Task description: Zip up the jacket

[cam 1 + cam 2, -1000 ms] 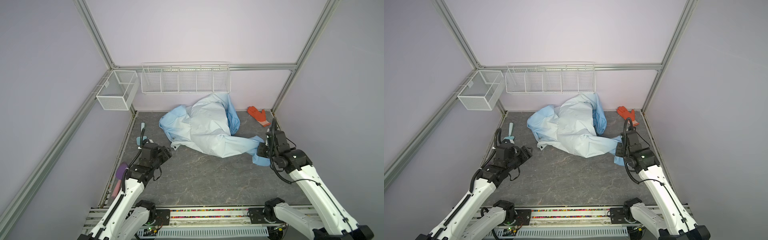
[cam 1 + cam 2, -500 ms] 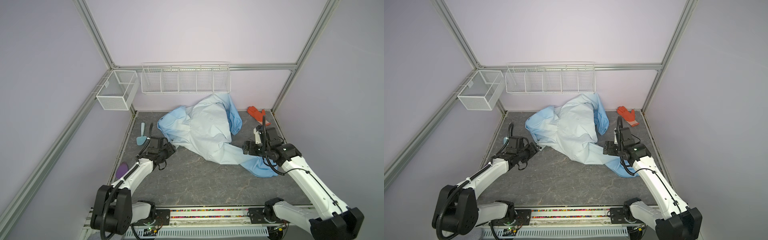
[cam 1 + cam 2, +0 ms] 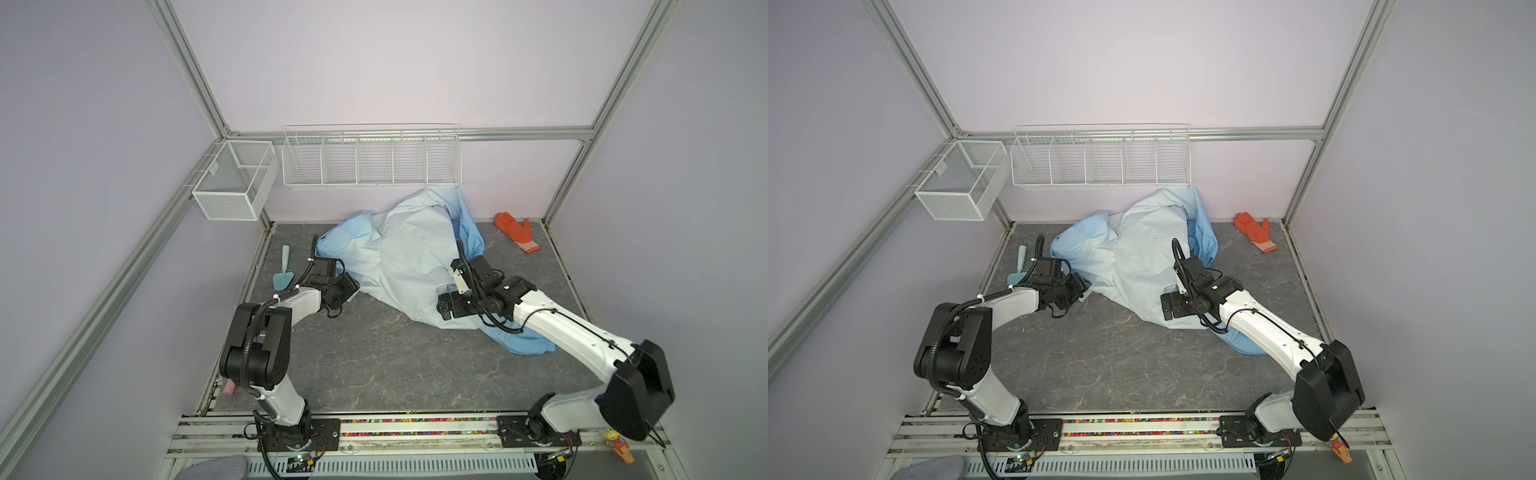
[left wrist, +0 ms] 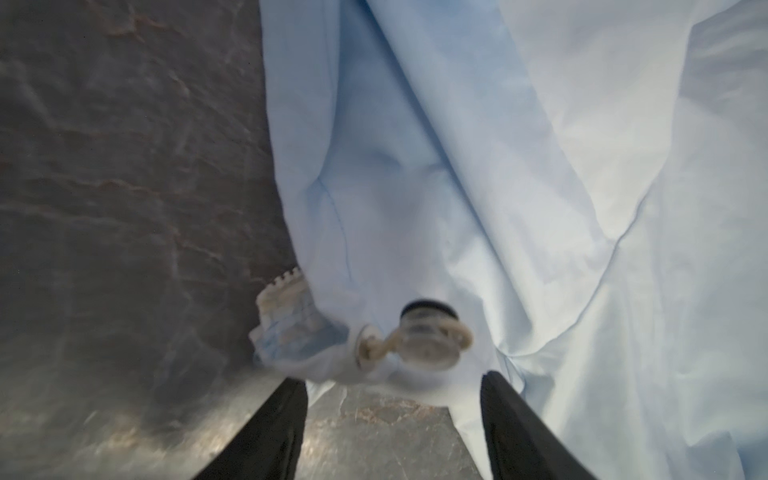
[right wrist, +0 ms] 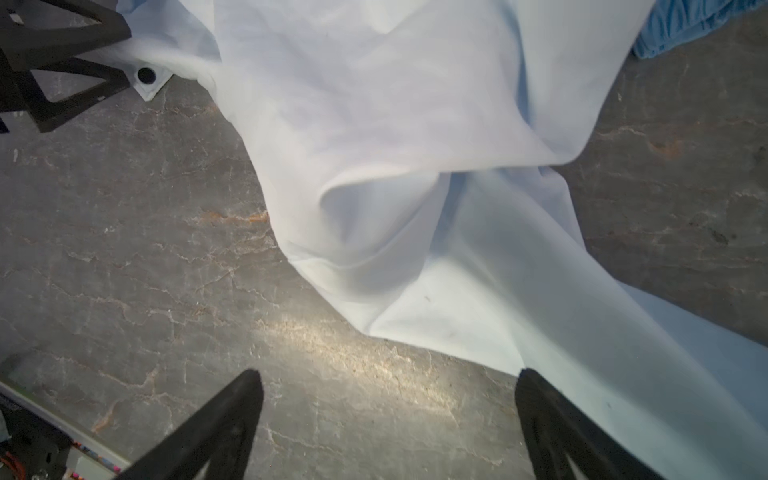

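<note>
— Light-blue jacket: position entry, please.
— Crumpled on the grey counter, heaped toward the back wall below the wire rack. One sleeve trails to the near right, under the right arm. The zipper's long run is lost in the folds, so I cannot tell how far it is done up.
— Which end of the zipper shows?
— Left wrist view: a toothed tape end with a clear, black-topped toggle beside it, at the jacket's near-left corner. Blurred, but readable.
— Relation to the left pincer?
— The corner lies just ahead of the tips, with the toggle about on the midline. Jaws apart, only bare counter between them. The fabric edge runs away from the pincer, roughly along its reach.
— Right pincer?
— Jaws wide apart and empty, over the jacket's near edge, well apart from the toggle.
— Judgement?
— The left arm is far nearer the zipper end; a short advance and a close should take it. The right could pin or tension the hem. Risk: thin cloth bunches between the jaws along with the tape end.
</note>
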Robot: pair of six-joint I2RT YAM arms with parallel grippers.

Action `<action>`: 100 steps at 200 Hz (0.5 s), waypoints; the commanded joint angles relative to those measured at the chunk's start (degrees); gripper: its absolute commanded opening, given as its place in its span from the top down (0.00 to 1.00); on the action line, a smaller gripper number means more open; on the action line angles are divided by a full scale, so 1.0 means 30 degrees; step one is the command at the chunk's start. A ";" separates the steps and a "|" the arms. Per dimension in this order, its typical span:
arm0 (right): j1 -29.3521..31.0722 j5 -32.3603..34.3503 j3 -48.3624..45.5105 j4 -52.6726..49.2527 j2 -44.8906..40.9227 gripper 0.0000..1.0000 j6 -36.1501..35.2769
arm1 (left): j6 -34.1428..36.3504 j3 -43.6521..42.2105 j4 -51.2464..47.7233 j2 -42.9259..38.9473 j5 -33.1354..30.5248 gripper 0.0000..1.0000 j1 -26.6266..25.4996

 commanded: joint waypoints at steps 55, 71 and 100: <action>0.0069 0.0263 0.5181 0.0931 0.5808 0.51 0.0911 | 0.0680 0.2896 -0.0988 0.1796 0.0872 1.00 0.0495; 0.0082 0.0775 0.5900 0.0332 0.5453 0.72 0.0796 | 0.1385 0.3227 -0.2357 0.0156 0.0272 1.00 0.0495; 0.0067 0.1889 0.7011 -0.1222 0.4137 0.92 -0.0033 | 0.3170 0.4383 -0.5275 -0.3433 -0.0502 1.00 0.0465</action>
